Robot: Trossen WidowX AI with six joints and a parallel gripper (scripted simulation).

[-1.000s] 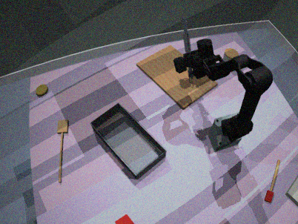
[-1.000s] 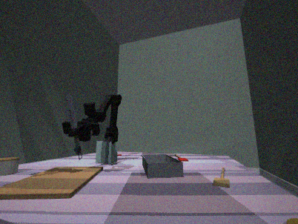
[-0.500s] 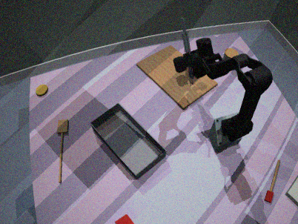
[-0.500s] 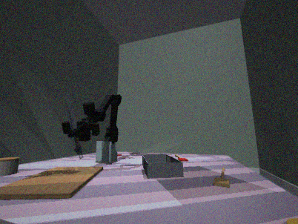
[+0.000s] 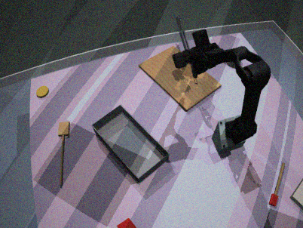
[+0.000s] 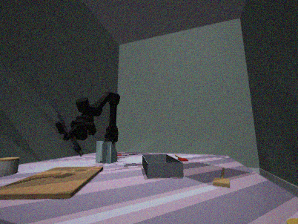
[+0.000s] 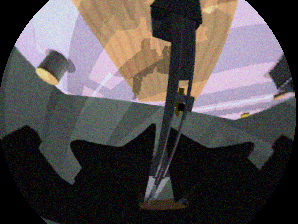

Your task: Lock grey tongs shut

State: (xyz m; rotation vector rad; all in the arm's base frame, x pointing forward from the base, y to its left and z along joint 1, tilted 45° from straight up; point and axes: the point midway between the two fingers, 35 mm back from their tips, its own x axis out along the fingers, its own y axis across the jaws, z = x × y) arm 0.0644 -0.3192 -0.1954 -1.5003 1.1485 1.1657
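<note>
My gripper point(image 5: 188, 55) point(image 6: 68, 134) point(image 7: 158, 127) is shut on the grey tongs point(image 5: 182, 35) point(image 7: 174, 75) and holds them in the air. The tongs' hinge end hangs below the fingers and the arms rise above them, tips upward and leaning. The two arms lie close together in the wrist view; whether the lock has caught cannot be told. The wooden board point(image 5: 158, 64) point(image 6: 48, 185) point(image 7: 107, 25) lies flat under the gripper in the top view. The roasting tin point(image 5: 116, 154) point(image 6: 164, 171) stands apart from the board, with no tongs across it.
A wooden-headed tool point(image 5: 63, 129) point(image 6: 221, 182) lies beyond the tin. A yellow disc point(image 5: 42, 91) lies at the far left. A red-headed tool point(image 5: 273, 200) is at the lower right, and a red block point(image 5: 127, 223) at the bottom edge. A grey pot point(image 6: 8, 167) point(image 7: 56, 64) stands near the board.
</note>
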